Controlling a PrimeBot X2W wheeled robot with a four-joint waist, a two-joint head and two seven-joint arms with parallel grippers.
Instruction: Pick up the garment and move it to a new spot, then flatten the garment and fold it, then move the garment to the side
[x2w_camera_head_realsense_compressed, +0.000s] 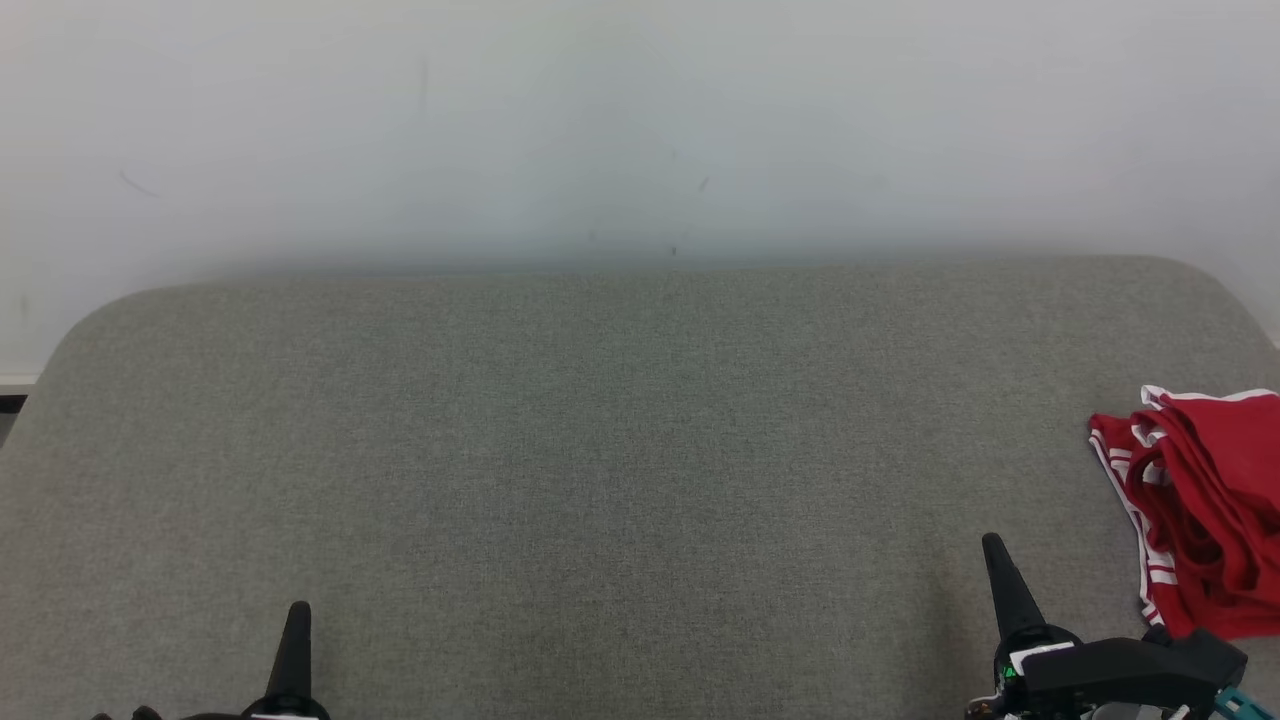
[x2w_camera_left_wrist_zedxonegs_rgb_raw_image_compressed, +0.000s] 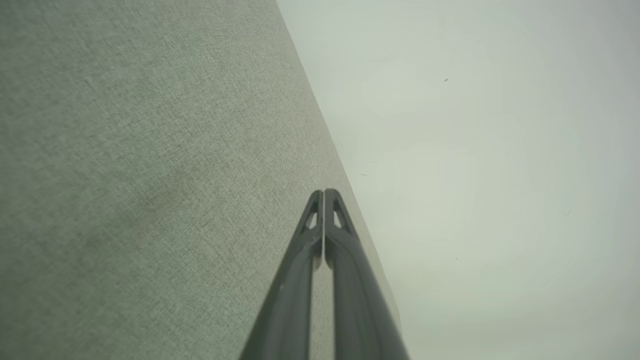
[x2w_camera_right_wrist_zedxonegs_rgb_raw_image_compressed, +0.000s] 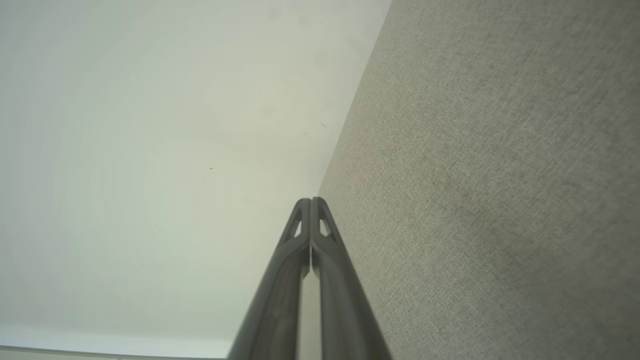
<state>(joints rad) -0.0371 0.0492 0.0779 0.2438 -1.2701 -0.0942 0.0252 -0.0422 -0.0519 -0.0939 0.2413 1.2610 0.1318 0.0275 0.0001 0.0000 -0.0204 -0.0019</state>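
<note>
Over the table (x2w_camera_head_realsense_compressed: 600, 450), near-left part: left gripper (x2w_camera_head_realsense_compressed: 299, 608), fingers pressed together, empty. Over the table's near-right part: right gripper (x2w_camera_head_realsense_compressed: 992, 542), likewise pinched tight, empty. At the table's right edge, near that gripper but apart: bunched red garment (x2w_camera_head_realsense_compressed: 1205, 500), white-trimmed.

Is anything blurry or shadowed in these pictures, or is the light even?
Head view: flat, even light, no glare; the red garment is crisp. Left wrist view: the left gripper softens toward the lens. Right wrist view: a faint shadow on the grey fabric.
</note>
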